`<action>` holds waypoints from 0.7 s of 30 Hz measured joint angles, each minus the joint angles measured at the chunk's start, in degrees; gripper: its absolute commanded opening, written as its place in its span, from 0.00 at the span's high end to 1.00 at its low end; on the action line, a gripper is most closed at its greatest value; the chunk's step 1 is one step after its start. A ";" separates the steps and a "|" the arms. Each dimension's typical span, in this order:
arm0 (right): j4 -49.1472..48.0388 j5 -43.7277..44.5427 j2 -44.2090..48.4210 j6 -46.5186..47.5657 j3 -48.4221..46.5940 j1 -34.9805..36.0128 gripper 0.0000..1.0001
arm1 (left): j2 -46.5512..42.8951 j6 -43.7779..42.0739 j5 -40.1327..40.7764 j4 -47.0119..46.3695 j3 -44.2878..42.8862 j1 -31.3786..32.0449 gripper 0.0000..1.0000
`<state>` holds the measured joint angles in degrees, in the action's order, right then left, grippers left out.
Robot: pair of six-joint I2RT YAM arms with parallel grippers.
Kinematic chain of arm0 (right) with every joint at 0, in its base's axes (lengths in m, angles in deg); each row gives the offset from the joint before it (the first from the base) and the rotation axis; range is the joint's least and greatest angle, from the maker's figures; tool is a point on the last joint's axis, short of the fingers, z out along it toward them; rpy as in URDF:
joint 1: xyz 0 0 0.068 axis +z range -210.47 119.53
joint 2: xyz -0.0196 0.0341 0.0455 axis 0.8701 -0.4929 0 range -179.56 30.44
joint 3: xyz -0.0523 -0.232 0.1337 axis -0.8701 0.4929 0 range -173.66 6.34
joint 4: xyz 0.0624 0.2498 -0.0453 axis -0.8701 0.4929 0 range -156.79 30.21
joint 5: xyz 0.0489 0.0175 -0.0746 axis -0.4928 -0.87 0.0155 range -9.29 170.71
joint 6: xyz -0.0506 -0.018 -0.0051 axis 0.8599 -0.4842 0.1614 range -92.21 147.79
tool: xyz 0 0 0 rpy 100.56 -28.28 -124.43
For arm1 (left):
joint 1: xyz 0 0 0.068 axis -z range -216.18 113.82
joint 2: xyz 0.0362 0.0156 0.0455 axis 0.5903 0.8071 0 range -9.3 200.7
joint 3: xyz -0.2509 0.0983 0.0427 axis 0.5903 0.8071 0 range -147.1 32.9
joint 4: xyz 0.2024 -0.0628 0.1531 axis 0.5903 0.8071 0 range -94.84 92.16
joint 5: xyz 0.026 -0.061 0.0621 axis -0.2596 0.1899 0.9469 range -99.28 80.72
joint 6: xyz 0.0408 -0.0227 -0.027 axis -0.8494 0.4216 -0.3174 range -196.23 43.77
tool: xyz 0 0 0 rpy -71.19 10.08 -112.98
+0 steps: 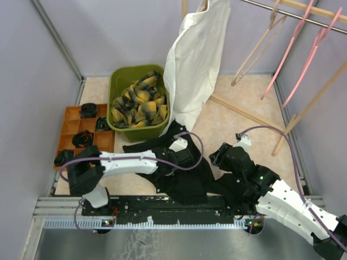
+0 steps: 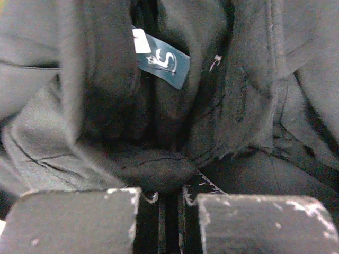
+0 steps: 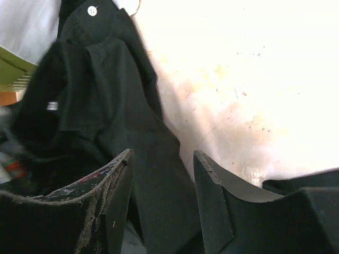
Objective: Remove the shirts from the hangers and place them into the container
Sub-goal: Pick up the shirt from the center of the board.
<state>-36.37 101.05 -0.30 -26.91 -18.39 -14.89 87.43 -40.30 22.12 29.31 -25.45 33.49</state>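
Top view: plaid shirt point(image 1: 138, 103) lies bundled in the tub point(image 1: 112, 100), so one is done. White shirt point(image 1: 198, 59) hangs from the rail just beside the tub, not yet off. Bare hangers point(image 1: 288, 49) hang to the right. Black shirt point(image 1: 195, 184) is off its hanger and spread on the desk point(image 1: 244, 108), near the arm bases. I judge this is the one in hand. No fourth shirt in view. Left claw point(image 1: 184, 160) sits on the black cloth; right claw point(image 1: 219, 158) is just beside its edge.

Left wrist: claw point(image 2: 168, 193) is nearly closed, pinching a fold of black shirt point(image 2: 95, 132) below the neck label point(image 2: 161, 63).

Right wrist: claw point(image 3: 161, 156) is part open and empty, over the black shirt point(image 3: 106, 106) where it meets bare desk point(image 3: 238, 79).
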 measured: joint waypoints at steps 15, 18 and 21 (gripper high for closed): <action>0.66 0.70 0.00 -1.53 0.02 0.00 0.45 | -28.63 -17.81 11.43 10.80 -11.04 2.58 1.00; 0.66 0.87 0.00 -1.79 0.02 0.00 0.45 | -27.08 -20.26 6.88 7.69 -6.51 2.58 1.00; 0.66 0.92 0.00 -2.03 0.02 0.00 0.44 | -21.14 -20.31 0.68 4.39 -2.69 2.82 0.81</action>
<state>-35.72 101.97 -0.30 -28.94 -18.37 -14.89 66.29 -60.61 22.80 33.71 -28.13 36.31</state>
